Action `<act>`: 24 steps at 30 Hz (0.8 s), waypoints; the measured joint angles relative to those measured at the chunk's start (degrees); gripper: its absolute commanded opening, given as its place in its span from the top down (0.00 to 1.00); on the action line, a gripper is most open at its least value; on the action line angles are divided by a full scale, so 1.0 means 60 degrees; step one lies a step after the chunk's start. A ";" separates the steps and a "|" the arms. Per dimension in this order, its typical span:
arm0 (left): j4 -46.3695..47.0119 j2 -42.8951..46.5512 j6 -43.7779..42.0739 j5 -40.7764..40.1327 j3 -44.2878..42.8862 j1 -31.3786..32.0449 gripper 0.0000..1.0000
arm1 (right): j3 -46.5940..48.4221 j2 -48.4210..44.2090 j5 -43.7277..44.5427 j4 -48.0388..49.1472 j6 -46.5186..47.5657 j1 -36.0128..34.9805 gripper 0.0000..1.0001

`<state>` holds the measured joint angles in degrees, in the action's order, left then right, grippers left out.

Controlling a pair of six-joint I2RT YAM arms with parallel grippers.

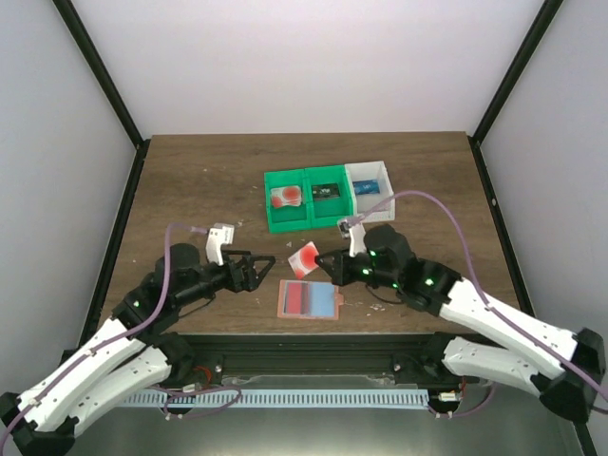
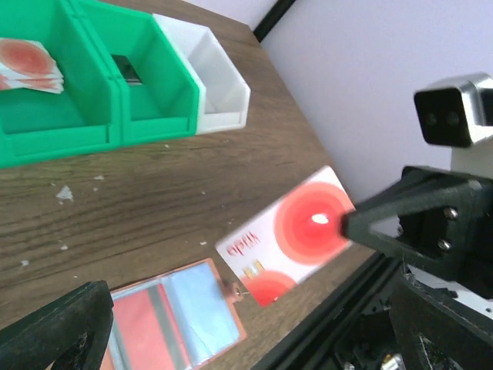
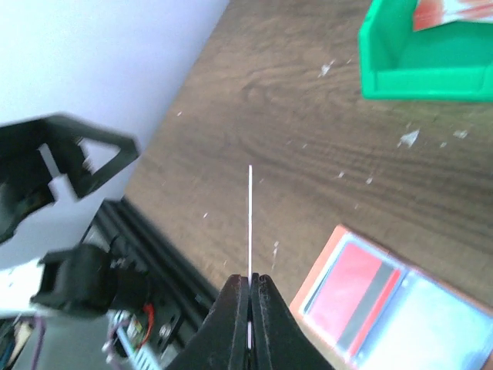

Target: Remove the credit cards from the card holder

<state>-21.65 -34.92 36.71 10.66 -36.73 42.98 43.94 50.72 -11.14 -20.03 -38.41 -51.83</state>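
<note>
right gripper [image 1: 321,263] clamping card [image 2: 289,231], long axis pointing out toward left gripper [image 1: 269,271] | left jaws gaping apart | holder [image 1: 309,300] lying open beneath | bins [image 1: 285,217] sitting beyond

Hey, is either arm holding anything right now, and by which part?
The right arm's jaws pinch a credit card by the short edge at the end with the large red circle. The left arm's jaws are open and hold nothing.
</note>
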 measured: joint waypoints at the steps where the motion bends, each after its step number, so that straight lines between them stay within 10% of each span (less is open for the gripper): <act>1: -0.0106 0.0080 -0.0047 -0.0153 0.0004 0.0000 0.00 | 0.0135 0.0350 0.0240 0.0164 0.0004 0.0022 0.99; 24: -0.1519 0.0692 -0.1446 -0.1785 -0.0732 0.0000 0.00 | 0.3960 0.8171 0.1464 0.3665 -0.0339 0.2135 1.00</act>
<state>-30.76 -30.76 28.03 -0.05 -41.12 42.98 67.70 99.74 -2.35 1.96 -40.45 -39.03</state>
